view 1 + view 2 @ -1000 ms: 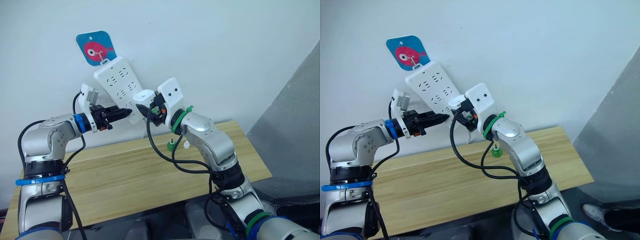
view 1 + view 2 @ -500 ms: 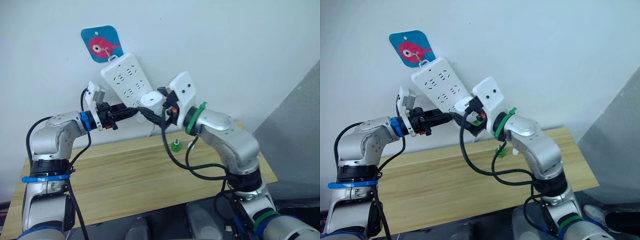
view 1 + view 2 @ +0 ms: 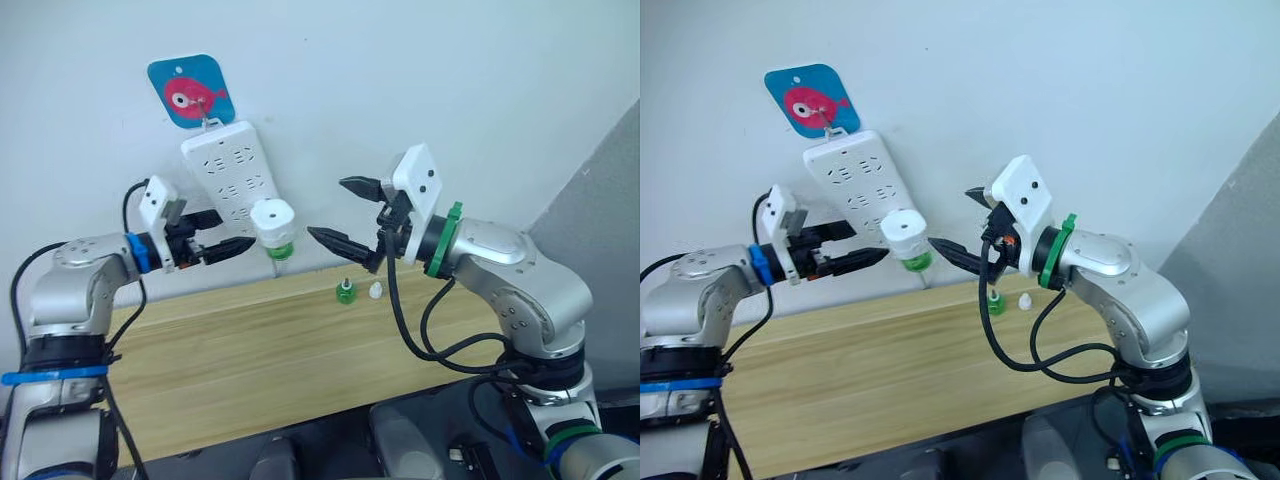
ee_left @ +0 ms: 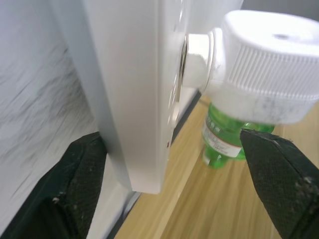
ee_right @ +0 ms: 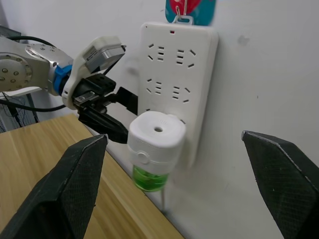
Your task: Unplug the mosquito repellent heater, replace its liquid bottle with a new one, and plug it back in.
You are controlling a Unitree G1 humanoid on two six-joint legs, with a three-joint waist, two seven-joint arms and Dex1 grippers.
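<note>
The mosquito repellent heater point(image 3: 272, 222) sits plugged into the power strip point(image 3: 225, 178) — right gripper point(image 3: 340, 213) spread wide beside it, left gripper point(image 3: 222, 233) open around the strip's lower edge.

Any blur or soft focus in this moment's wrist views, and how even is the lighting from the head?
Left wrist view: black fingers soft, the mosquito repellent heater close and slightly soft. Right wrist view: heater and power strip sharp, near fingers blurred. Head views: even light, faint shadows on the wall.
</note>
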